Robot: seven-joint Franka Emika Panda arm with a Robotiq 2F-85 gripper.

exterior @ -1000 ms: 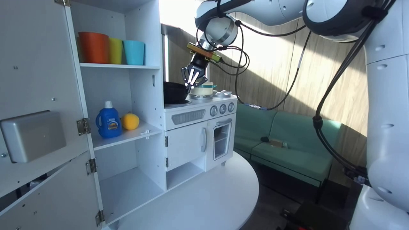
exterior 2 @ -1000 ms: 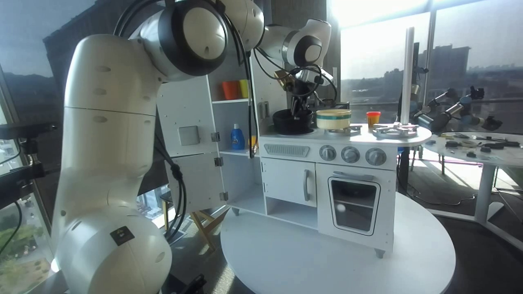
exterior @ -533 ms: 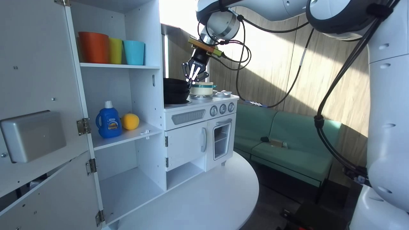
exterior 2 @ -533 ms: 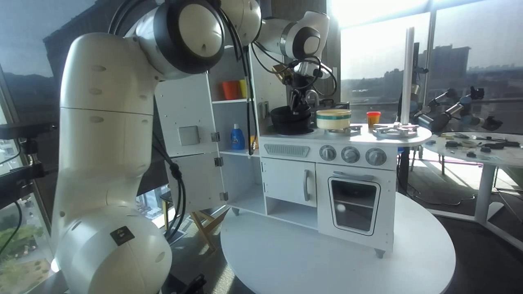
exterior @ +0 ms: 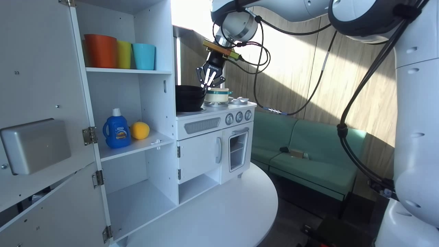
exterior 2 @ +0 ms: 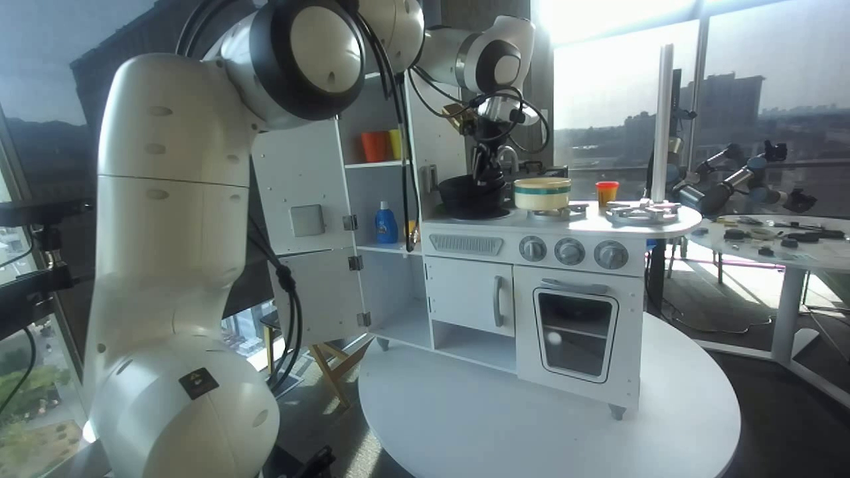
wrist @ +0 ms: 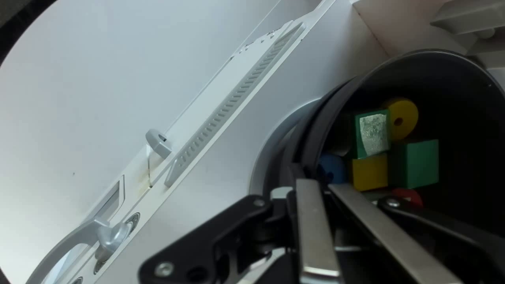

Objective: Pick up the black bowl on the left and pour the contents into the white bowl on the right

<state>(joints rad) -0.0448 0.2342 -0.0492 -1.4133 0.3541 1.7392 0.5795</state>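
Note:
The black bowl (exterior: pixel 188 90) is over the stove's left burner in both exterior views (exterior 2: pixel 463 188). It looks slightly tilted and raised above another black pan (exterior 2: pixel 469 212); I cannot tell if they touch. In the wrist view, several green, yellow, blue and red blocks lie inside the black bowl (wrist: pixel 465 106). My gripper (wrist: pixel 317 183) is shut on its rim, one finger inside, one outside. The gripper also shows in both exterior views (exterior: pixel 205 89) (exterior 2: pixel 479 178). The white bowl (exterior 2: pixel 542 195), cream with a green band, stands beside it on the adjacent burner, partly hidden behind the gripper's side (exterior: pixel 216 97).
A tall white cabinet wall (exterior: pixel 154 99) stands close beside the black bowl. An orange-yellow tub (exterior 2: pixel 606 194) and another burner (exterior 2: pixel 642 212) are past the white bowl. A grey faucet (exterior 2: pixel 509 154) is behind. A blue jug (exterior: pixel 117 129) and cups (exterior: pixel 101 51) are on shelves.
Over the last second my gripper has risen slightly, and the black bowl has come up with it and tilted. In the last half second the bowl's free side has sunk a little.

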